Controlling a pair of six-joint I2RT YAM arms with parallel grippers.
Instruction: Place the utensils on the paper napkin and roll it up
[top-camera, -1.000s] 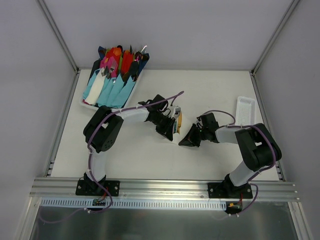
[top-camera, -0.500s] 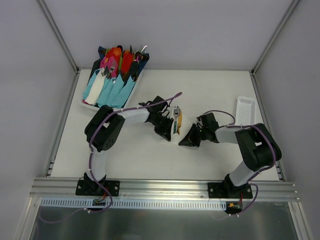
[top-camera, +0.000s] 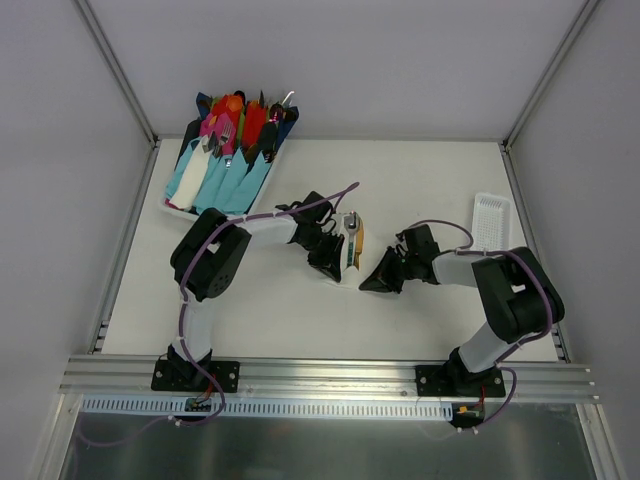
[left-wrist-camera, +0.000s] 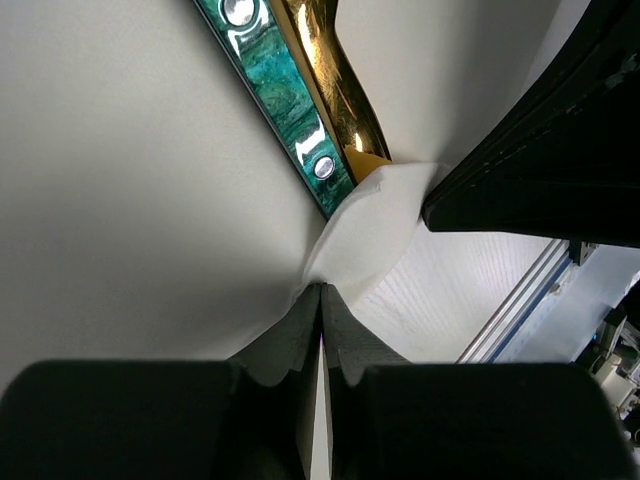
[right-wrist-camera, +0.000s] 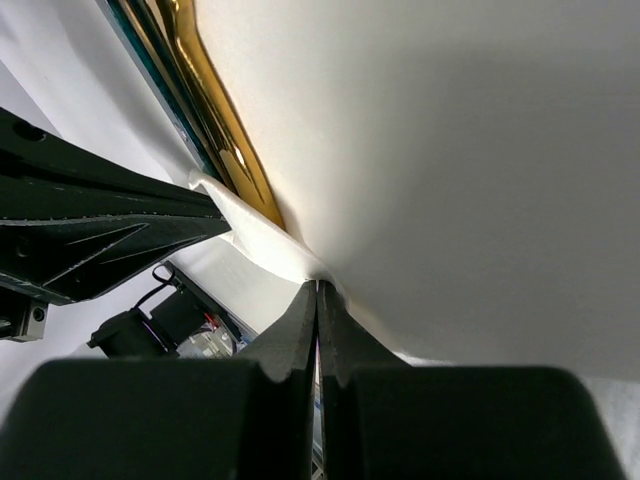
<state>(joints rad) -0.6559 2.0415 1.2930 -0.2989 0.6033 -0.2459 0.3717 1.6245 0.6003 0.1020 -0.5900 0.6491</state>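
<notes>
The golden-yellow utensil (left-wrist-camera: 340, 85) and the dark-handled one (left-wrist-camera: 275, 90), whose handle looks teal with silver rivets, lie side by side on the white paper napkin (left-wrist-camera: 375, 215). In the top view the utensils (top-camera: 352, 240) lie between the two grippers. My left gripper (left-wrist-camera: 322, 290) is shut on a lifted napkin corner just below the handle ends. My right gripper (right-wrist-camera: 318, 288) is shut on a napkin edge beside the golden utensil (right-wrist-camera: 215, 110). In the top view the left gripper (top-camera: 336, 268) and right gripper (top-camera: 364, 286) sit close together. The napkin hardly shows there against the white table.
A tray of bright cutlery in light-blue wraps (top-camera: 225, 160) stands at the back left. A small white slotted tray (top-camera: 491, 220) lies at the right edge. Metal frame posts and the near rail (top-camera: 330, 375) bound the table.
The left gripper has shifted slightly left and toward the near edge with the napkin corner. The utensils show a little more. The right gripper has barely moved.
</notes>
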